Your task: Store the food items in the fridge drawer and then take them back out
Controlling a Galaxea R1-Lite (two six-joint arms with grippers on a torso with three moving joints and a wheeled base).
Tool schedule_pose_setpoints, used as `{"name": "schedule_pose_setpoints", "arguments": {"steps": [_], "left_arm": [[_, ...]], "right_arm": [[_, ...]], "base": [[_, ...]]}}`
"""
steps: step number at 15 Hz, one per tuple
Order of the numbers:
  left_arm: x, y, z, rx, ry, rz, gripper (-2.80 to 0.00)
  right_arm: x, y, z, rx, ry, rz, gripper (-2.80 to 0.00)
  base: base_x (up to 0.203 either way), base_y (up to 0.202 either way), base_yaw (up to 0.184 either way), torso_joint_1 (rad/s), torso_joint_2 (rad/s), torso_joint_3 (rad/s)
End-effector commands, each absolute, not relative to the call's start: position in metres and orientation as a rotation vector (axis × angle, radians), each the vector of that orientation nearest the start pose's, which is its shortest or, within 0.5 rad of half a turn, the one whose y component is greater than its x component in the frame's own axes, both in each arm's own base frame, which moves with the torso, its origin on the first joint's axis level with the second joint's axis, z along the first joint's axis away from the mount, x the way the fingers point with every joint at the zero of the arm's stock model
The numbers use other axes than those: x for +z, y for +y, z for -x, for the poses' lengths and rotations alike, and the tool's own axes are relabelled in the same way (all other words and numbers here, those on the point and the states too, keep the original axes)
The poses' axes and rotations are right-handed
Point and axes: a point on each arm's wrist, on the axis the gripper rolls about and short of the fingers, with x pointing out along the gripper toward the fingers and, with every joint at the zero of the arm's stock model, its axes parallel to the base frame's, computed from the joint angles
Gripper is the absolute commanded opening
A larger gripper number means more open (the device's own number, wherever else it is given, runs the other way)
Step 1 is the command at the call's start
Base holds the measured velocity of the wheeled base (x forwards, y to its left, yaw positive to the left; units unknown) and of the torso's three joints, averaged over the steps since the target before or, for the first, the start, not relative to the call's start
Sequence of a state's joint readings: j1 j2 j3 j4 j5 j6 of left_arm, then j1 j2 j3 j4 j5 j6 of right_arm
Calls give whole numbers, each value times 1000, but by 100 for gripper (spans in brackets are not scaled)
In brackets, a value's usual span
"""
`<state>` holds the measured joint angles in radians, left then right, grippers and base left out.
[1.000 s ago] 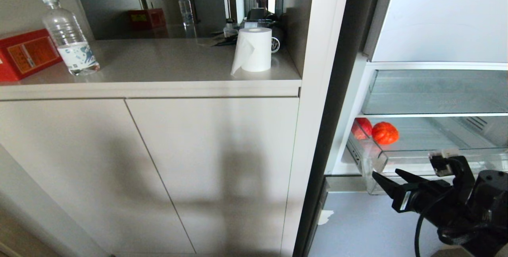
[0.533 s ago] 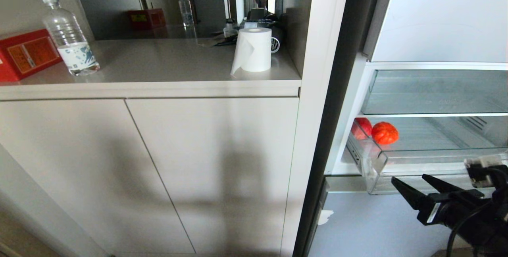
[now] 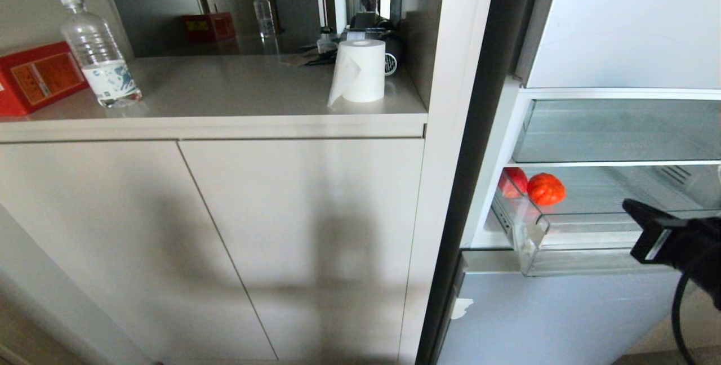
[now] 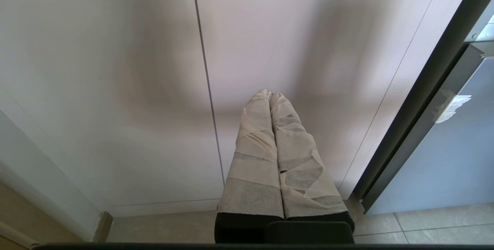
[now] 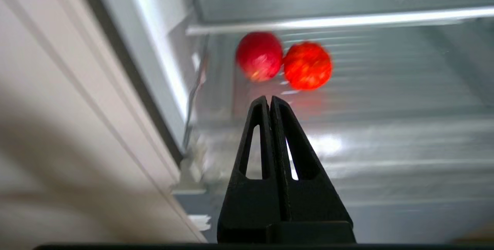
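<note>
Counter: pale beige worktop (image 3: 225, 89) fills the left of the head view, plain flat cabinet doors (image 3: 293, 241) below it, soft shadows across them.
On the counter: clear plastic water bottle with a blue label (image 3: 98, 52) at far left, touching or just beside a red cardboard box (image 3: 36, 75); white paper roll (image 3: 360, 70) upright near the right end.
Behind the counter: a mirror-like back panel (image 3: 253, 4) repeats the bottle and box and shows a person, small and far.
Floor: beige tiles (image 4: 424, 223) at the cabinet foot, seen in the left wrist view.
Fridge: open compartment at right, clear glass shelf (image 3: 614, 128) above, frosted blue-grey lower front (image 3: 552, 320) below.
Fridge drawer: wide shallow transparent plastic drawer (image 3: 574, 241) pulled out, its thick clear lip nearest.
Food items: plain red apple-like fruit (image 3: 513, 181) and orange-red ribbed tomato-like fruit (image 3: 546, 188) lie inside the drawer at its far left corner, touching or nearly so; the red one is leftmost.
Right gripper: black fingers (image 3: 645, 221) pressed together, nothing between them; at the right edge, level with the drawer front, pointing left toward the fruits and well apart from them.
Left gripper: tape-wrapped fingers (image 4: 270, 95) pressed together, nothing between them; low in front of the cabinet doors.
</note>
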<state>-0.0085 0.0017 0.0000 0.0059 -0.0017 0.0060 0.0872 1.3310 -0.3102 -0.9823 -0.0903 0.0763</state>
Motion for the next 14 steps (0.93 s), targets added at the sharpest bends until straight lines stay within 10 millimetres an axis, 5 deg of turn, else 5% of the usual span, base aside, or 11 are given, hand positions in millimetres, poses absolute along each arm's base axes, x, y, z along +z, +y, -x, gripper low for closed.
{"name": "schedule_pose_setpoints", "arguments": {"steps": [1,3,14], "left_arm": [[75,0,23,-11,9,-6,-280],[75,0,23,-11,9,-6,-280],[75,0,23,-10,9,-6,-280]], "right_arm": [[198,7,-196,-43,137,-69,-280],[213,4,-212,-59,229,-66,-280],[180,-9,-325,-80,410,-21,-280]], "base": [[0,0,0,0,0,0],[0,0,0,0,0,0],[0,0,0,0,0,0]]}}
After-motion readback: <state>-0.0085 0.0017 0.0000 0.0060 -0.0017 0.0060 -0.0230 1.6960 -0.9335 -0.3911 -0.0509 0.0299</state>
